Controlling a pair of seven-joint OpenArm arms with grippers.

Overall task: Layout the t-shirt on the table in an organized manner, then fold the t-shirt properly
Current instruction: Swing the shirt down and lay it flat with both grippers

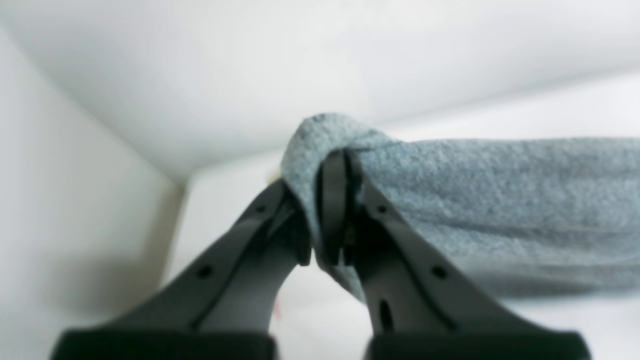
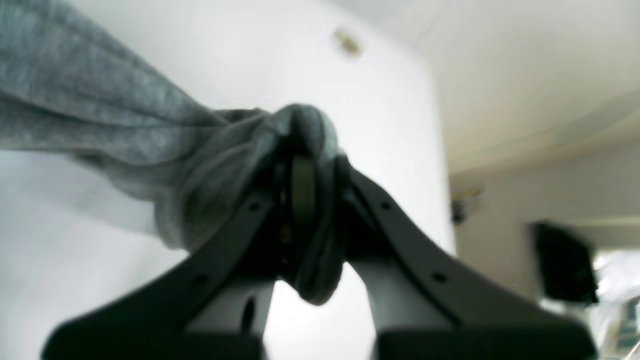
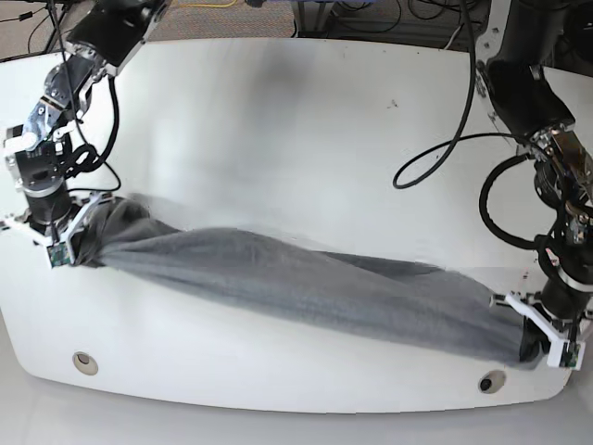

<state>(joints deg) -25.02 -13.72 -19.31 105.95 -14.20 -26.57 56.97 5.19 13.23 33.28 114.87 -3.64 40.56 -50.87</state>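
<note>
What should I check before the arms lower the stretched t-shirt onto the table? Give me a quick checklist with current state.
1. Left gripper shut on the t-shirt: ok, fabric bunched between the fingers.
2. Right gripper shut on the t-shirt: ok, a wad of cloth sits in the jaws.
3. Shirt pulled out between both arms: ok, it spans the table side to side in the base view.
4. Shirt flat and spread: not ok, it is gathered into a rope-like roll.
5. Which parts are gripped, hem or shoulders: cannot tell.
6. Cable clear of the cloth: ok, it lies behind the shirt.
</note>
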